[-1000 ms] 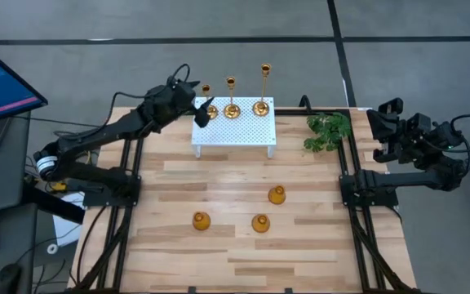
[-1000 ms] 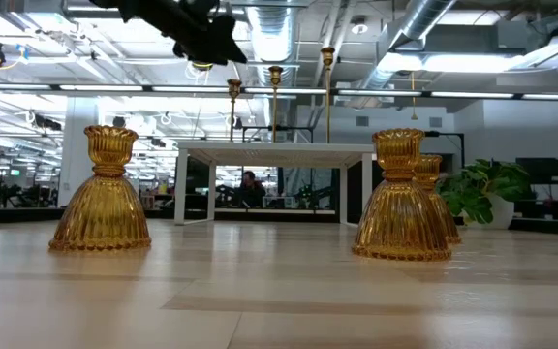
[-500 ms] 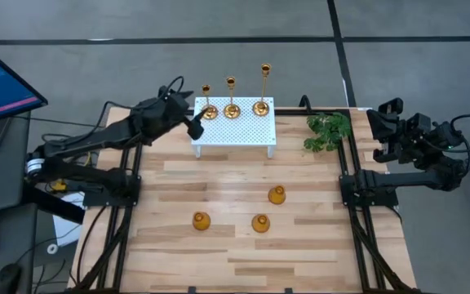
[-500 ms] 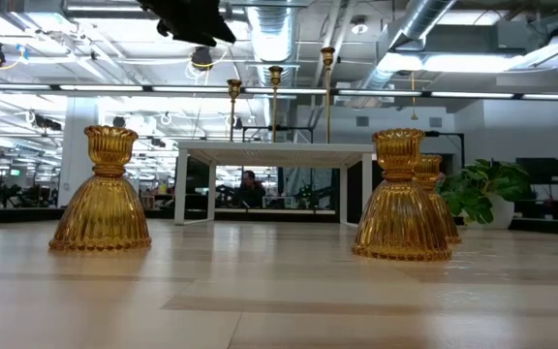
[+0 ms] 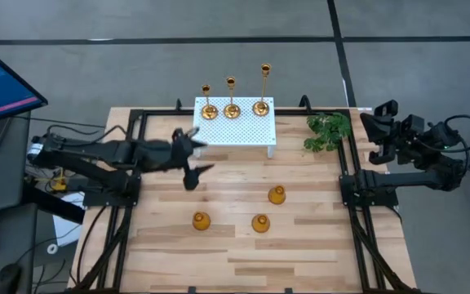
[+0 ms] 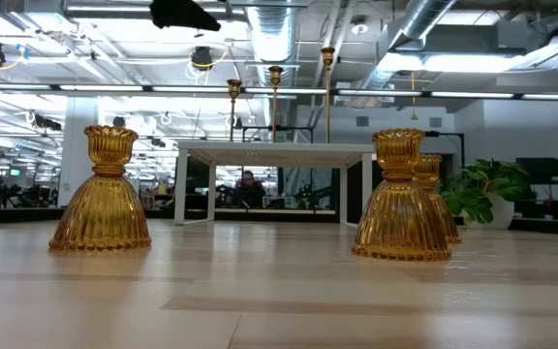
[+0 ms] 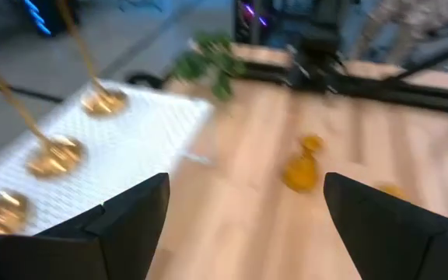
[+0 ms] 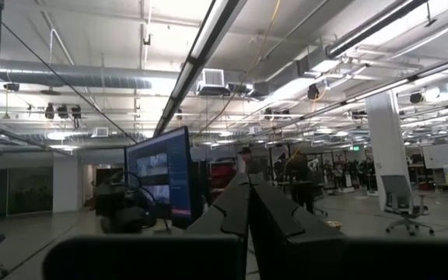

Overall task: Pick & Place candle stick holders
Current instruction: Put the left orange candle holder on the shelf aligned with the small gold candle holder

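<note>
My left fingers (image 5: 196, 166) stand wide apart and hold nothing, hovering over the surface (image 5: 317, 245) just in front of the white stand (image 5: 235, 129). My right fingers (image 5: 375, 131) are pressed shut on nothing, parked off the surface's edge at three o'clock, beyond the green plant (image 5: 327, 131).

Three slim gold sticks (image 5: 232, 104) stand upright in a row on the stand at twelve o'clock, shortest on the left, tallest on the right. Three short bulbous holders sit on the bare wood toward five and six o'clock: one (image 5: 277, 194) nearer the middle, one (image 5: 260, 223) below it, and one (image 5: 201, 220) apart to the left, closest to my open fingers.

I judge these bulbous pieces to be ribbed glass or something like it: stiff, smooth, likely slippery, and breakable if knocked over or squeezed hard. The wide skirt would slide out of my grip, so I would take one at the narrow waist under its flared cup. The slim sticks look top-heavy; low on the stem seems safest.
</note>
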Controlling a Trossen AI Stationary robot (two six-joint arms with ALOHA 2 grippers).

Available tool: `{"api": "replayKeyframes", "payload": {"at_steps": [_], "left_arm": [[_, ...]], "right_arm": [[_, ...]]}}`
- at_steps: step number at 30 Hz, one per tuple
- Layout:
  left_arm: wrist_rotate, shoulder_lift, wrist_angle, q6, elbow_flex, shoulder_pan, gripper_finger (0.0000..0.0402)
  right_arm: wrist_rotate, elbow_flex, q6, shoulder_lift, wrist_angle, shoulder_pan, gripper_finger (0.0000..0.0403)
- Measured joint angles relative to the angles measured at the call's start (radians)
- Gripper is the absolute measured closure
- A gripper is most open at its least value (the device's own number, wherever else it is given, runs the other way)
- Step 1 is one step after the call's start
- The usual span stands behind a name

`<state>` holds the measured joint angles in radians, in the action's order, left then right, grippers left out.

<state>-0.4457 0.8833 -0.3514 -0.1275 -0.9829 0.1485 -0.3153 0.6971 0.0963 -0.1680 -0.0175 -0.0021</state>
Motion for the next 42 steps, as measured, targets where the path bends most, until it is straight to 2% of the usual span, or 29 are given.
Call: {"api": "replayKeyframes", "payload": {"at_steps": [12,17,22,31,34,38,42], "left_arm": [[-0.002,0.029,-0.273,-0.400,0.006,0.256,0.0060],[-0.002,0.029,-0.298,-0.505,0.077,0.357,0.0060],[-0.002,0.027,-0.302,-0.582,0.167,0.412,0.0060],[-0.013,0.026,-0.268,-0.790,0.322,0.528,0.0060],[-0.081,0.026,-0.187,-0.826,0.374,0.587,0.0060],[-0.236,0.026,-0.072,-0.816,0.447,0.644,0.0060],[-0.288,0.027,0.043,-0.813,0.530,0.657,0.0060]], "right_arm": [[-0.016,0.000,0.000,-0.001,-0.002,0.000,0.0403],[-0.027,0.000,0.001,-0.002,-0.006,0.000,0.0403],[-0.028,0.000,0.008,-0.002,-0.004,0.000,0.0403],[-0.028,0.000,0.008,-0.002,-0.001,0.000,0.0403],[-0.029,0.000,0.008,-0.002,0.004,0.000,0.0403],[-0.059,0.000,0.009,-0.002,0.004,0.000,0.0403],[-0.087,0.000,0.009,-0.002,0.017,0.000,0.0403]]}}
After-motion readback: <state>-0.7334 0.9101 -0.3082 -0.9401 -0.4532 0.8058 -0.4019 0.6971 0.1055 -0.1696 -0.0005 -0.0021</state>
